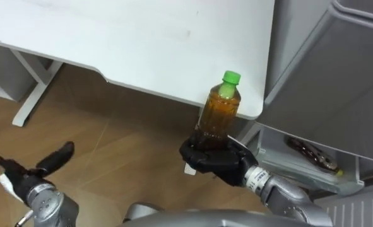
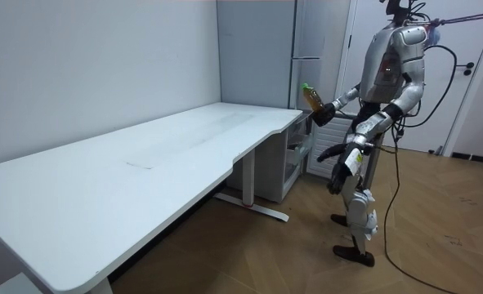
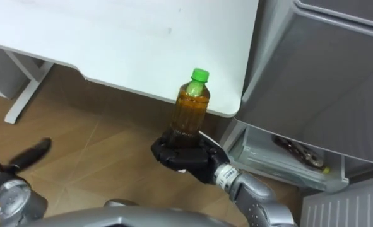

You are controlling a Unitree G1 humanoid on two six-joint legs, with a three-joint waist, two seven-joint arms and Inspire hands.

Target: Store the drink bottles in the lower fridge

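Nearest to me, low at the left, the left hand [image 1: 33, 171] hung over the wood floor [image 1: 123, 145] with its fingers straight and loose, holding nothing. To the right and a little further out, the right hand [image 1: 215, 159] was wrapped around the base of one bottle [image 1: 219, 112]. That was the only drink I could count. It stood upright in the grip, full of amber liquid, with a green cap on top.

Just beyond the bottle was the rounded corner of one white desk [image 1: 142, 44], and the bottle was held in front of that edge, not resting on it. To the right stood one grey fridge [image 1: 337, 75]. Low on it I saw one pale tray [image 1: 278, 144] with a single long, dark thing [image 1: 312, 155] lying in it, and I could not tell what that was.

From the room camera, the robot stood upright on the floor at the desk's end near the fridge. It held the bottle up at chest height, apart from the fridge.
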